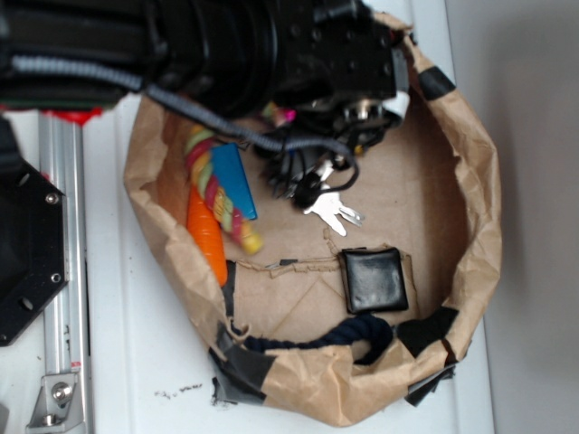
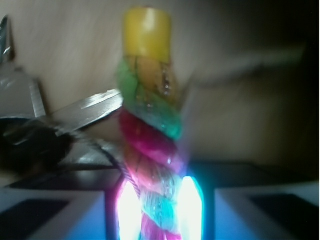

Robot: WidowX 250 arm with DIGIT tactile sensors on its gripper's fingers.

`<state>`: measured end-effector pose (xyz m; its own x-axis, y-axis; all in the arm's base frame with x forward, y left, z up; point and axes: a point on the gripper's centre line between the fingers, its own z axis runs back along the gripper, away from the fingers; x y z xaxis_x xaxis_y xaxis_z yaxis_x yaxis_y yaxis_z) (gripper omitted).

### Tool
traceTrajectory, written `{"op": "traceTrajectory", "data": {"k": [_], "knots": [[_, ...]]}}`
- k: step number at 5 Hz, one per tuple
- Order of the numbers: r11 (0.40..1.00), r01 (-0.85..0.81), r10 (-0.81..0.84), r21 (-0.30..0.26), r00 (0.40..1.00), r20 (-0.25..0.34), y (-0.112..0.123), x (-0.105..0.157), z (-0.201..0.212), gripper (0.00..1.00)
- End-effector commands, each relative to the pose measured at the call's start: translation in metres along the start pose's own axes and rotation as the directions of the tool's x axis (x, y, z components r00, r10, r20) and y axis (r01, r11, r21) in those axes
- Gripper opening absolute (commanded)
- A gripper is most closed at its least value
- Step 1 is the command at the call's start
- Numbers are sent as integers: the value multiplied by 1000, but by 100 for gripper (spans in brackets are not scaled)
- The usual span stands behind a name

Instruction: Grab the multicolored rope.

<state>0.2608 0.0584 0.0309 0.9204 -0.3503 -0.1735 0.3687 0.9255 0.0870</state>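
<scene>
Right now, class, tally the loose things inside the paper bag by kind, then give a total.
Ropes: 2, the multicolored rope and the navy rope
Carrot toy: 1
Blue wedge: 1
Bunch of keys: 1
Black square pad: 1
Total: 6

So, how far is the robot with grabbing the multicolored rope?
Done: the arm has reached into the paper bag, and in the wrist view the hand straddles the multicolored rope. In hand: the fingers sit on either side of the rope, but whether they press it is not clear. Left: confirming the grip and lifting; in the exterior view the rope lies beside the orange carrot.
</scene>
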Motion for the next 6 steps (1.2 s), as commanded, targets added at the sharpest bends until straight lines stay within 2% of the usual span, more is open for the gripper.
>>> {"op": "traceTrajectory", "data": {"k": [1, 2, 4, 5, 6], "knots": [[987, -131, 141, -93, 984, 106, -34, 9, 102, 0], [976, -183, 194, -119, 977, 86, -36, 13, 105, 0], [968, -215, 225, -126, 972, 72, -40, 14, 98, 0], [966, -238, 250, -101, 960, 124, -40, 12, 96, 0], [968, -225, 241, -114, 958, 156, -40, 7, 97, 0]]}}
